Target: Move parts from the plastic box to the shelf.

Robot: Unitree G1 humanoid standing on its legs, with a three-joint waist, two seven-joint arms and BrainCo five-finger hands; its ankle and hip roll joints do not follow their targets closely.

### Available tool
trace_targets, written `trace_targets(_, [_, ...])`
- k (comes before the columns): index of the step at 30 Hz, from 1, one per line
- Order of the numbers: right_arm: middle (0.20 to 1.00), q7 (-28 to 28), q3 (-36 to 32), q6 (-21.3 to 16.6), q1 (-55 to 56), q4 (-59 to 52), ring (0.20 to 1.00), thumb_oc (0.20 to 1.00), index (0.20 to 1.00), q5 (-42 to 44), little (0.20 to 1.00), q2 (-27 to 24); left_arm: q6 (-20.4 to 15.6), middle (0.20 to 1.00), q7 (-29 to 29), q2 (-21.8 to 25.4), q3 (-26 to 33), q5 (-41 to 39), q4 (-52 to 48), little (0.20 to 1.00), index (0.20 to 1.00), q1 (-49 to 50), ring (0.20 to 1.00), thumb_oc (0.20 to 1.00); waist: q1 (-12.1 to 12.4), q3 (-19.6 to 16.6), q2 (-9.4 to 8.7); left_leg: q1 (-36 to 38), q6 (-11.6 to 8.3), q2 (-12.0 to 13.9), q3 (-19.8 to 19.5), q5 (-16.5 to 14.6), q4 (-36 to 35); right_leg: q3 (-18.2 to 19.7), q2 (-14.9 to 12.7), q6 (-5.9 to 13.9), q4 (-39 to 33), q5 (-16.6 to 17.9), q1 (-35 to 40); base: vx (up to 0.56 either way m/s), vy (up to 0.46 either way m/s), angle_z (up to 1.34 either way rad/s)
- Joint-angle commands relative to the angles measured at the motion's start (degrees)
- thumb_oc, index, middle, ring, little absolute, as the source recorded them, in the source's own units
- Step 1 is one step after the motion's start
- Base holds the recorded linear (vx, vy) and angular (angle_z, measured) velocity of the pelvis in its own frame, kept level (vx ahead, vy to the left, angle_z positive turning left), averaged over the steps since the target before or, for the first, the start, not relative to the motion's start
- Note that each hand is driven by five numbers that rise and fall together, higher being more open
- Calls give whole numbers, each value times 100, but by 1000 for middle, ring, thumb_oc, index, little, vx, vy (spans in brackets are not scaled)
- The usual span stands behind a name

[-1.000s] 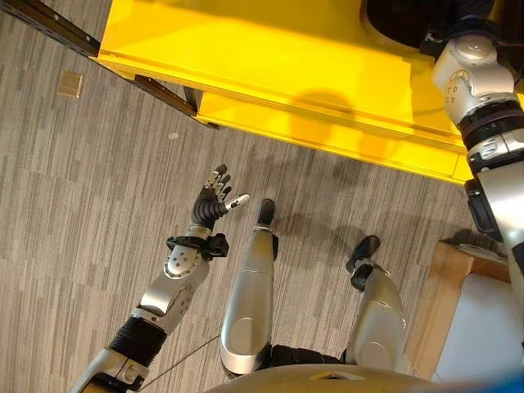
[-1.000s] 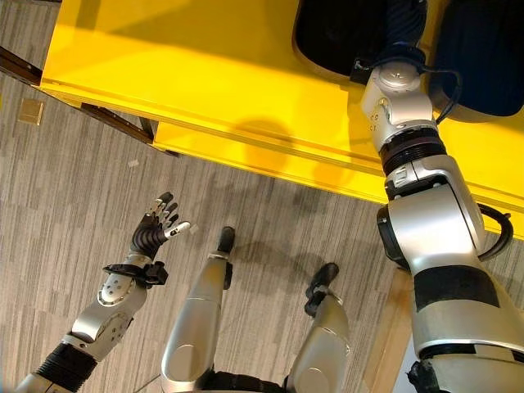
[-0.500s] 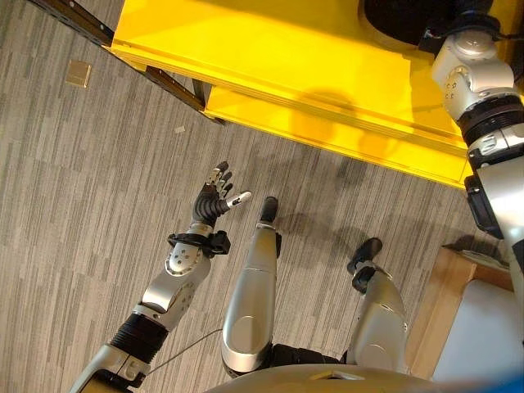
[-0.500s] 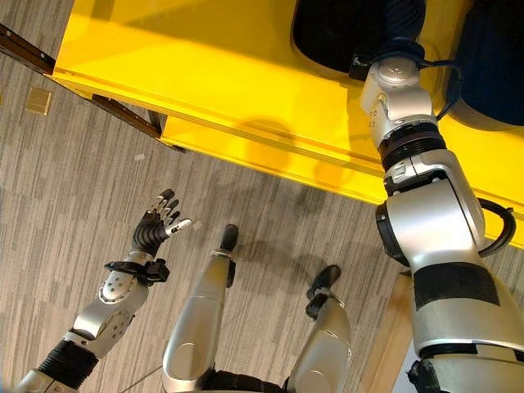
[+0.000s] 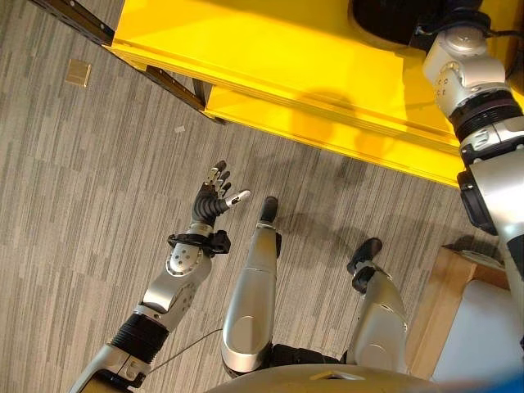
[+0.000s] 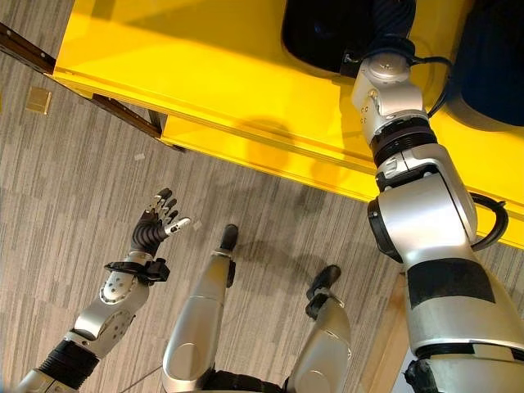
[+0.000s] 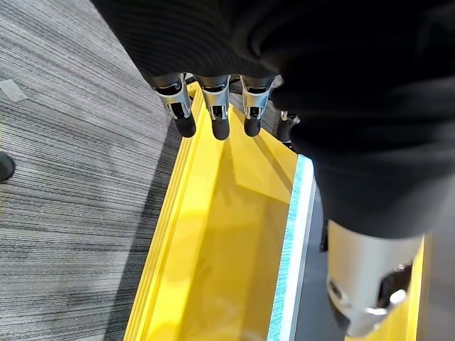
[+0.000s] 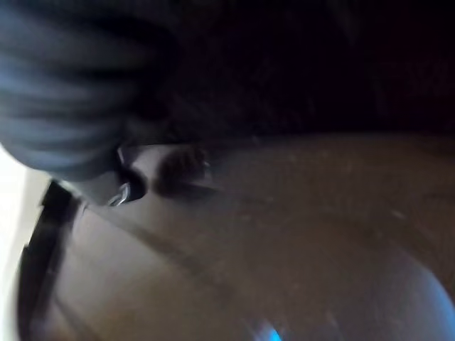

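Shelf (image 5: 270, 49) long axis slanting left-to-right; left robot hand (image 5: 214, 199) fingers spread.

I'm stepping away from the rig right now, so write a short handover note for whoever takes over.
Left hand: open, empty, held over the grey floor beside the yellow shelf.
Right hand: arm reaches up over the shelf to a dark part there; its fingers are hidden, so grip cannot be told.
Done: cannot tell whether that part is released.
Left: confirm release, withdraw, fetch the next part.
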Motion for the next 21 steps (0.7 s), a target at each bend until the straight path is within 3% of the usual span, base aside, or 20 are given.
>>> trace_targets(1, [1000, -165, -72, -192, -437, 190, 1000, 1000, 1000, 104, 1000, 65, -268, 1000, 43, 207, -112, -108, -380, 1000, 1000, -45, 1000, 1000, 57, -95, -32, -270, 19, 107, 101, -127, 63, 194, 26, 32, 299, -757, 637, 0, 0, 0])
trace_targets(21, [1000, -264, -112, -180, -323, -14, 1000, 1000, 1000, 42, 1000, 198, -306, 1000, 94, 231, -127, -103, -325, 1000, 1000, -92, 1000, 1000, -2, -95, -84, -158, 9, 153, 134, -135, 76, 229, 43, 43, 307, -751, 687, -1, 0, 0])
